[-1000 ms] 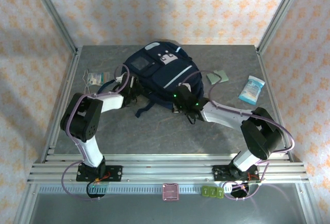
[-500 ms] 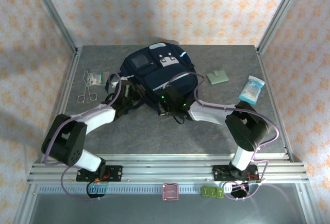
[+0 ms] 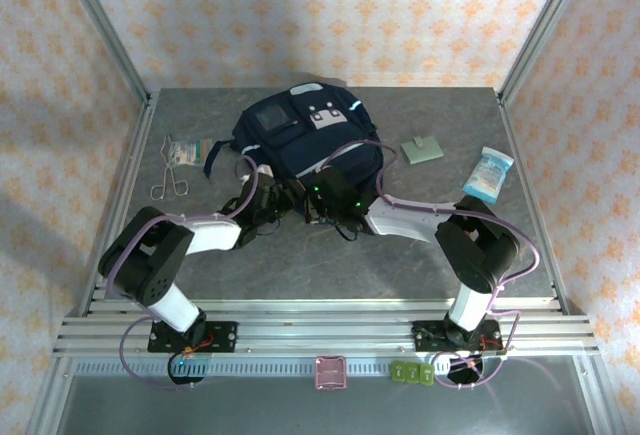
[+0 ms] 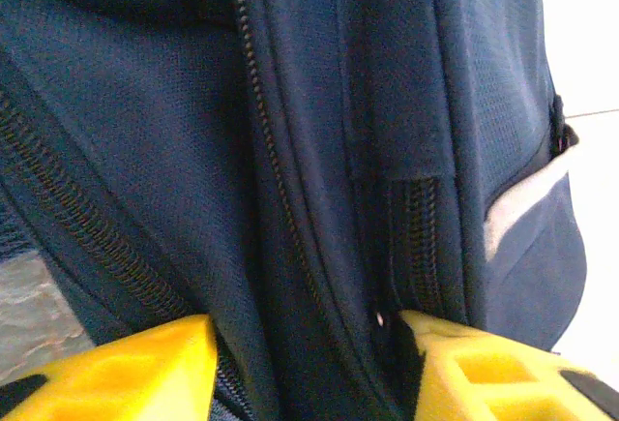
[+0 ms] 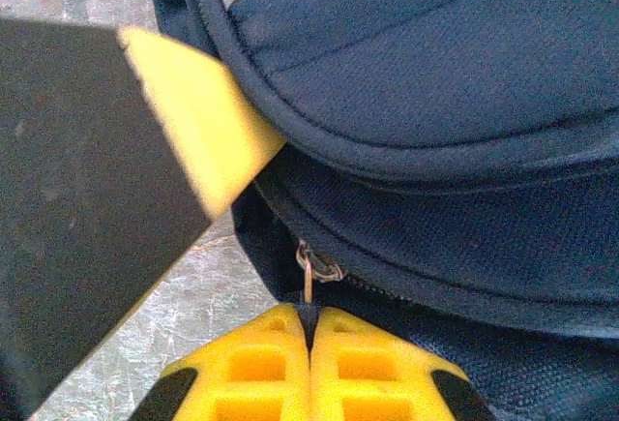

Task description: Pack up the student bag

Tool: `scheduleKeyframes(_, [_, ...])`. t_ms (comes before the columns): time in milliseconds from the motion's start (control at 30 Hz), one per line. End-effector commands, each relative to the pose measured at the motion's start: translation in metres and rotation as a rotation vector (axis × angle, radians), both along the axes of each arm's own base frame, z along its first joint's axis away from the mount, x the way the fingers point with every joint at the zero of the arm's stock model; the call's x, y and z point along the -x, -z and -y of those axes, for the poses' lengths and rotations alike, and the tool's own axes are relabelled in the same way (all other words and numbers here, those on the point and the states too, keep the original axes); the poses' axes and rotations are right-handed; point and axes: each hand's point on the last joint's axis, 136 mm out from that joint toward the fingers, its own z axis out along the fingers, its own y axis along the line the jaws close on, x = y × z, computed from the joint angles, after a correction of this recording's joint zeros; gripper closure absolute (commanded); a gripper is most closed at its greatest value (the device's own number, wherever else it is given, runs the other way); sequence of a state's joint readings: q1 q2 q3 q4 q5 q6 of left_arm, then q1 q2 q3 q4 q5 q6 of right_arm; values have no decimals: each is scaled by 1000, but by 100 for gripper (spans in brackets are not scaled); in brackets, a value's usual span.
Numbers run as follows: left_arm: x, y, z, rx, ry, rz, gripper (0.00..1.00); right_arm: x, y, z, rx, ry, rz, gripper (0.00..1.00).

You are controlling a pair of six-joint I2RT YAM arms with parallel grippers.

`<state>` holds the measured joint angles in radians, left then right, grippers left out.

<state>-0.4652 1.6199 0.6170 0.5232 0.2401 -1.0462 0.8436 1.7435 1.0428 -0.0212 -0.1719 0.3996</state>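
Observation:
The navy student bag [image 3: 300, 140] lies at the back middle of the table, front patches facing up. My right gripper [image 3: 320, 201] is at its near edge, and in the right wrist view it [image 5: 311, 316] is shut on the metal zipper pull [image 5: 310, 272] of the bag [image 5: 435, 102]. My left gripper [image 3: 268, 200] is just left of it. In the left wrist view its yellow fingers [image 4: 145, 363] stand either side of a bunch of bag fabric and zipper seams [image 4: 309, 198], pressed against it. One left finger [image 5: 193, 121] shows in the right wrist view.
Metal scissors [image 3: 170, 183] and a small packet [image 3: 186, 149] lie left of the bag. A green card [image 3: 421, 149] and a blue-white tissue pack [image 3: 488, 174] lie to its right. Pink [image 3: 330, 371] and green [image 3: 410, 373] pieces sit on the front rail.
Over the last second the bag slid left and turned, with the right gripper following. The left gripper has moved right along the bag's near edge, closer to the right gripper.

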Motion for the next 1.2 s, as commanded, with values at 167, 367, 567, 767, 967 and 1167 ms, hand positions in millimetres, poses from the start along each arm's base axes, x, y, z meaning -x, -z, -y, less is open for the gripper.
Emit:
scheduleKeyframes(167, [-23,-14,9,32,1,51,100,-1,-8,7,26,26,45,100])
scheduleKeyframes(367, [-19,-14,-18,-6,-40,45,100,-6,5,57,155,135,29,100])
scheduleKeyframes(567, [-17,-11,-44,-35,-73,34,100,-13,19,130,255,293,18,100])
scheduleKeyframes(767, [-25,-16,-60,-74,-94,41,100,-20,13,147,230,332,26,100])
scheduleKeyframes(967, [-35,-31,-77,-113,-119,62,100,-9,1,99,181,202,48,100])
scheduleKeyframes(1167, [-25,-41,-59,-41,-83,55,58,-7,-2,61,113,134,47,100])
